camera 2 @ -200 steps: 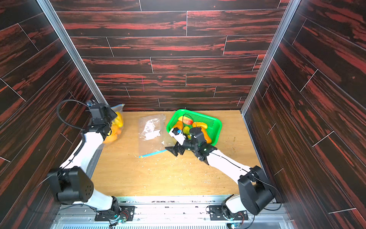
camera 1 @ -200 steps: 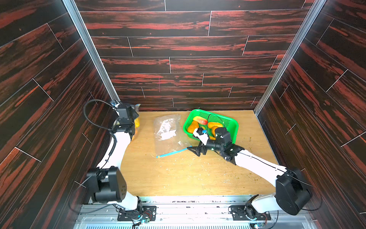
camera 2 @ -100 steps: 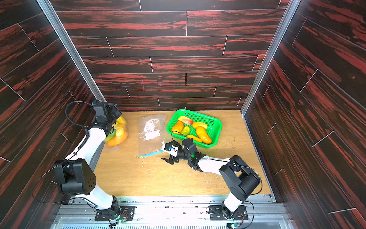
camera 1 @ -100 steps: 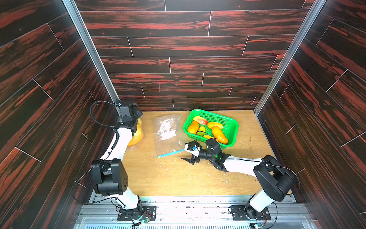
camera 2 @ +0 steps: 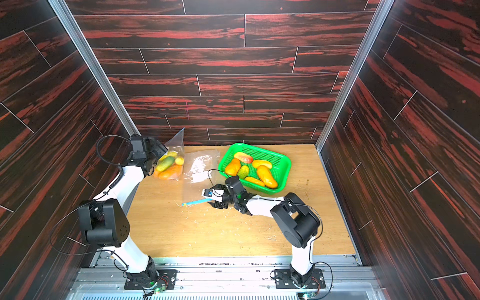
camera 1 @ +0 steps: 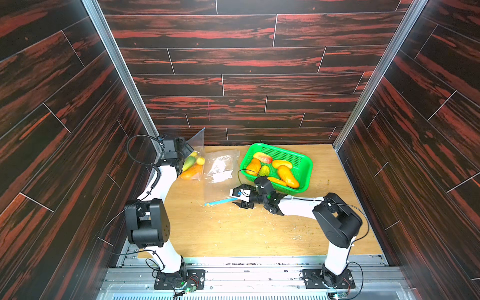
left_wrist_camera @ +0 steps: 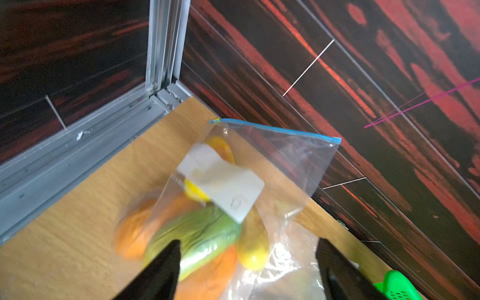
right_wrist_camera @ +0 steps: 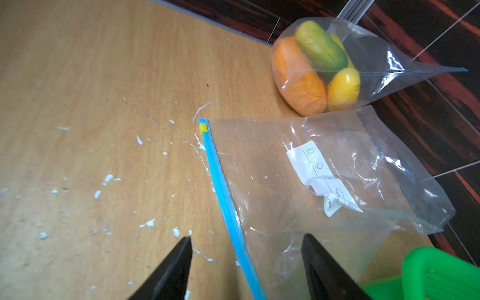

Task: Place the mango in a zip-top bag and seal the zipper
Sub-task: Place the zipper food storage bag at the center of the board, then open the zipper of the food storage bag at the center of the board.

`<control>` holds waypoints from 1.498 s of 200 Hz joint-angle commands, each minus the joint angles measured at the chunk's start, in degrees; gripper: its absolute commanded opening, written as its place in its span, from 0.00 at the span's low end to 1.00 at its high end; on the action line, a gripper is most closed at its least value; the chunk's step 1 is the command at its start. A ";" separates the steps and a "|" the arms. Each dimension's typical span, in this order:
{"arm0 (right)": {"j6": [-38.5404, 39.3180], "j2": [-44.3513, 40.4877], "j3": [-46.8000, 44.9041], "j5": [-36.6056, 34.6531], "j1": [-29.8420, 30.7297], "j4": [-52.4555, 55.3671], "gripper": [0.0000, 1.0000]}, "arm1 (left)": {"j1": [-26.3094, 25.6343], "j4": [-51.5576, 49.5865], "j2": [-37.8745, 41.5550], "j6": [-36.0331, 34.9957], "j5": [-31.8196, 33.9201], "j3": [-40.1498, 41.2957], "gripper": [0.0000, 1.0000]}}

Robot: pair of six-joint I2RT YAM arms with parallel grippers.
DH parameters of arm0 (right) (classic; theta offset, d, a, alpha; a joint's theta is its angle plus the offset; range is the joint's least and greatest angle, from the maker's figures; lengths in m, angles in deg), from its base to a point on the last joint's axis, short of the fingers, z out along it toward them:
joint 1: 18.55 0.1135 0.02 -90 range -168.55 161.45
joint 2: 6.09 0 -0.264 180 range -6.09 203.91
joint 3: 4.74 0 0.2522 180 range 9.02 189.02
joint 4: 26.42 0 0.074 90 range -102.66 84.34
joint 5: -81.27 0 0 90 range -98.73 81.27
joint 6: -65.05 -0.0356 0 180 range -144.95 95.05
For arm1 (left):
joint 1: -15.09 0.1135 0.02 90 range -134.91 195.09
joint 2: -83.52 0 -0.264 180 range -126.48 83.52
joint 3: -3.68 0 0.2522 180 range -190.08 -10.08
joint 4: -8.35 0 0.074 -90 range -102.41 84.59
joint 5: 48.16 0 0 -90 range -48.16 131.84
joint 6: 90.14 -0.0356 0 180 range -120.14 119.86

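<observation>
A clear zip-top bag (camera 1: 193,166) (camera 2: 170,166) holding an orange, a green and a yellow mango rests at the table's back left corner. My left gripper (left_wrist_camera: 248,241) (camera 1: 185,153) hovers open just over this bag (left_wrist_camera: 207,207), not touching it. An empty zip-top bag (camera 1: 220,168) (right_wrist_camera: 311,181) lies flat mid-table, its blue zipper (right_wrist_camera: 223,197) (camera 1: 220,202) facing the front. My right gripper (right_wrist_camera: 246,236) (camera 1: 237,197) stands open astride the zipper's right end, with a yellow slider (right_wrist_camera: 203,128) at the far end. Several loose mangoes (camera 1: 287,176) lie in the basket.
The green basket (camera 1: 306,166) (camera 2: 285,161) stands at the back right, just behind my right wrist. Dark wood walls close in the table on three sides. White crumbs (right_wrist_camera: 104,179) dot the wood in front of the empty bag.
The left gripper has opened and let go of the filled bag, which now rests in the corner. The right gripper has dropped to the empty bag's zipper and its jaws have narrowed a little.
</observation>
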 commanded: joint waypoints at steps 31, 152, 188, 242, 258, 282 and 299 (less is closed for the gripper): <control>6.61 9.40 13.10 -5.07 0.56 16.88 0.49 | 0.00 1.78 16.29 -1.84 1.01 13.09 0.89; 6.57 20.35 27.92 -6.13 0.69 28.48 0.61 | -0.36 16.44 14.31 5.81 -14.92 35.79 0.85; 5.11 21.48 29.79 -8.48 0.78 27.89 0.43 | -0.63 18.32 10.85 6.45 -16.35 35.80 0.84; 5.24 20.89 28.87 -10.76 0.73 23.28 0.26 | -0.89 17.94 9.16 5.76 -16.88 35.07 0.84; 5.19 21.04 29.07 -11.69 0.73 22.35 0.21 | -0.98 17.66 8.83 5.56 -16.94 34.95 0.84; 6.31 21.68 30.56 -11.81 0.89 24.58 0.13 | -0.98 17.63 8.45 5.42 -17.45 34.87 0.84; 7.01 22.17 30.53 -13.35 0.99 24.27 0.11 | -1.03 17.47 8.30 5.36 -17.74 34.62 0.84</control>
